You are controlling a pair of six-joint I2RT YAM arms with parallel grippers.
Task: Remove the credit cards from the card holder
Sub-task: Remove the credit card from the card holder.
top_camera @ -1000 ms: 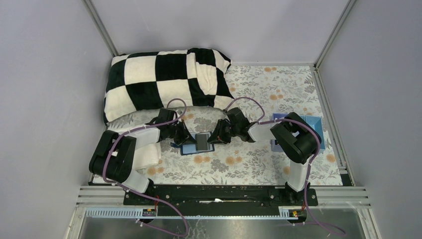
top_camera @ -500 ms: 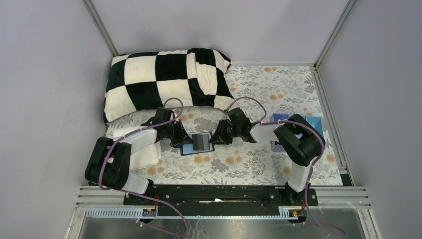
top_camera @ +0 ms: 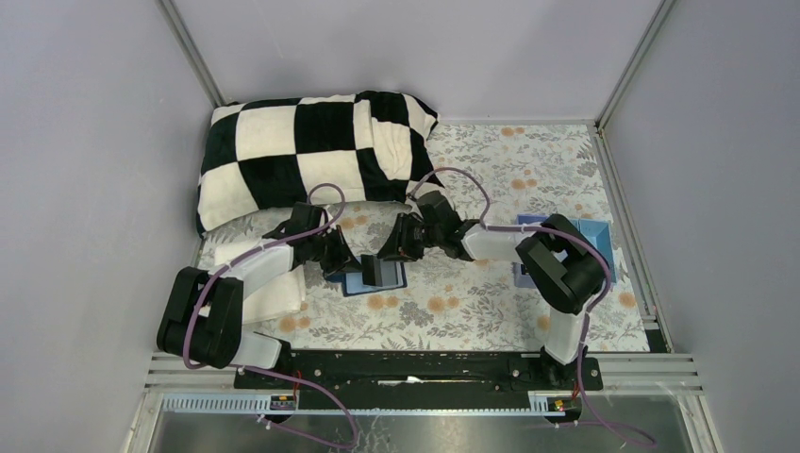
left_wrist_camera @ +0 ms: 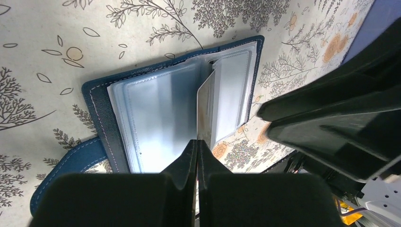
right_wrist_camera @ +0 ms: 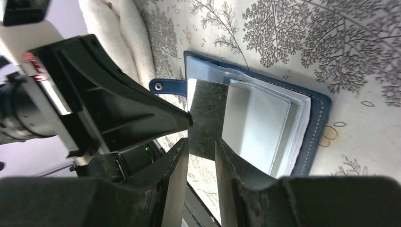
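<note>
On holder (left_wrist_camera: 156,118): left gripper (left_wrist_camera: 197,144) clenched on upright card (left_wrist_camera: 204,109); right gripper (right_wrist_camera: 201,146) released, jaws apart nearby. Pull card straight out, no twist; right should pin holder flat.

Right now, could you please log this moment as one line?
phase: card extraction | left gripper: shut on card | right gripper: open, at card | card holder: lying open

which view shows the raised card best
Right wrist: the card faces it, its dark face raised above the open card holder. The left wrist sees only its thin edge; the top view shows only a small dark patch.
</note>
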